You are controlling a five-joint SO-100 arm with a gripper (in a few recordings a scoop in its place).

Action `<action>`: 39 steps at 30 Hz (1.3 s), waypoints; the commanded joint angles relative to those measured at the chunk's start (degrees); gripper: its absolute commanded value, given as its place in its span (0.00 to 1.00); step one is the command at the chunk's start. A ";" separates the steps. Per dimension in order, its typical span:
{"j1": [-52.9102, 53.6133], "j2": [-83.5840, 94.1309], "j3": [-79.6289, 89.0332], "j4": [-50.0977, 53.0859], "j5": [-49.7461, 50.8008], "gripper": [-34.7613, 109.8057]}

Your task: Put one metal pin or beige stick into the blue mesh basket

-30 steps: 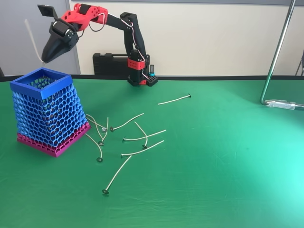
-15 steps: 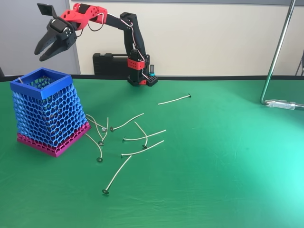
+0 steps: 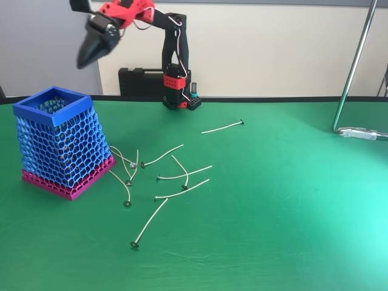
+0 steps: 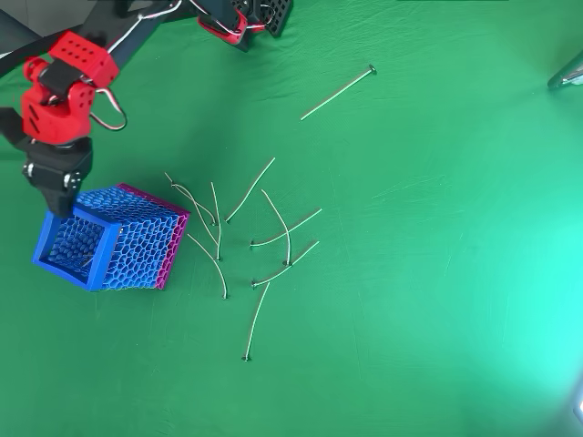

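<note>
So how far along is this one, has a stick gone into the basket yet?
Done, it seems: a faint pale stick shows through the open top of the blue mesh basket in the overhead view. In hand: nothing; the pincer is raised above the basket, apparently closed and empty. Left: only pulling back. The loose sticks on the green cloth are extras.

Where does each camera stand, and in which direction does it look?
Fixed view: low at the table's front edge, facing the back wall; it sees the whole arm from base to gripper raised above the blue mesh basket.
Overhead view: above the table, looking straight down; it sees the arm's red wrist and the gripper at the basket's rim.
Both share the basket and the scattered sticks on the green cloth.
</note>
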 commanded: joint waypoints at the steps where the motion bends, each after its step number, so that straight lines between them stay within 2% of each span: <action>1: -3.43 9.05 7.65 -0.79 0.97 0.24; 17: -22.85 43.59 50.10 -2.55 8.35 0.24; 29: -27.07 66.88 80.16 -9.23 9.14 0.24; 39: -28.30 79.72 92.11 -9.32 10.28 0.24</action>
